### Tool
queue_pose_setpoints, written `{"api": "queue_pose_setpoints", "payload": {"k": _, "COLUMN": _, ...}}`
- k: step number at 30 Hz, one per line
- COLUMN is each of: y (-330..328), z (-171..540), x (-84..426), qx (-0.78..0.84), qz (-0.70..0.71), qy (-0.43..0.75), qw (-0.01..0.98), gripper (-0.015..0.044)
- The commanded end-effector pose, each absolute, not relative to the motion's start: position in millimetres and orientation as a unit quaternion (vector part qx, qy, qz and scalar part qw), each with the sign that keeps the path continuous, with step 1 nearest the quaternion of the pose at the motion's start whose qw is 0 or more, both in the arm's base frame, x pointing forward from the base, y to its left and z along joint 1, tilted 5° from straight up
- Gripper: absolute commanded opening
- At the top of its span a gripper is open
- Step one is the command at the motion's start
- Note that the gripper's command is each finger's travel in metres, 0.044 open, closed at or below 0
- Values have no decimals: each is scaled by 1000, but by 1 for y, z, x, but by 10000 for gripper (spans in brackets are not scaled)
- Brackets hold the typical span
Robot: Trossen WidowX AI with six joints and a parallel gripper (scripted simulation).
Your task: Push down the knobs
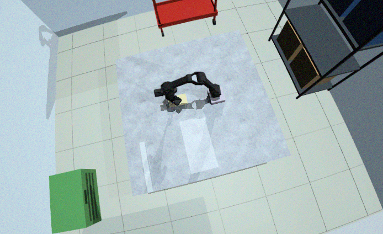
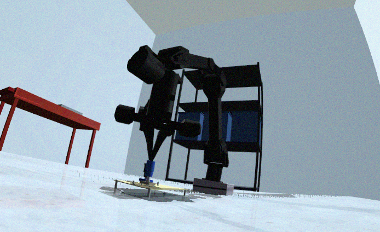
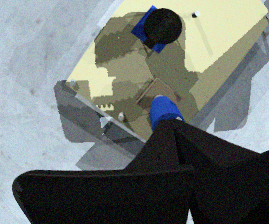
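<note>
The circuit board (image 1: 182, 98) (image 2: 168, 187) (image 3: 225, 30) is pale yellow and stands on short legs. A blue knob (image 2: 149, 169) (image 3: 164, 111) stands upright above a brown potentiometer (image 3: 158, 89); a short grey shaft shows beneath it in the exterior view. A round black knob (image 3: 162, 26) is over a blue potentiometer (image 3: 142, 32); its height above that base is unclear. My gripper (image 2: 151, 160) (image 3: 167, 128) is shut and points down, its tips at the top of the blue knob, seemingly touching it, with nothing between them. The tips are hidden in the top view.
Small pins (image 3: 196, 14) (image 3: 121, 116) stand on the board. The arm's base (image 1: 217, 100) (image 2: 213, 187) is beside the board. A red cart (image 1: 187, 12) (image 2: 56, 110), a dark shelf rack (image 1: 318, 35) and a green cabinet (image 1: 68, 200) stand farther off.
</note>
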State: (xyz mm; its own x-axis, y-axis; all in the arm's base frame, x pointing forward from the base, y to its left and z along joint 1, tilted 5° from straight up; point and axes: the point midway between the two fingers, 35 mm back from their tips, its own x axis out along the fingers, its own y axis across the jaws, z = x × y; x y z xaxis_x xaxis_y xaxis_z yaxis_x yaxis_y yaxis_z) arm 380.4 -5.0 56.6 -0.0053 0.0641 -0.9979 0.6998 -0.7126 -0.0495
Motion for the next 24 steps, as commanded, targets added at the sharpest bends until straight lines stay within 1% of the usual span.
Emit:
{"api": "queue_pose_setpoints", "payload": {"k": 1, "y": -4, "z": 54, "x": 381, "qx": 662, "qz": -647, "qy": 290, "qw": 243, "gripper": 0}}
{"api": "queue_pose_setpoints", "payload": {"k": 24, "y": -4, "z": 50, "x": 381, "qx": 662, "qz": -647, "qy": 290, "qw": 243, "gripper": 0}}
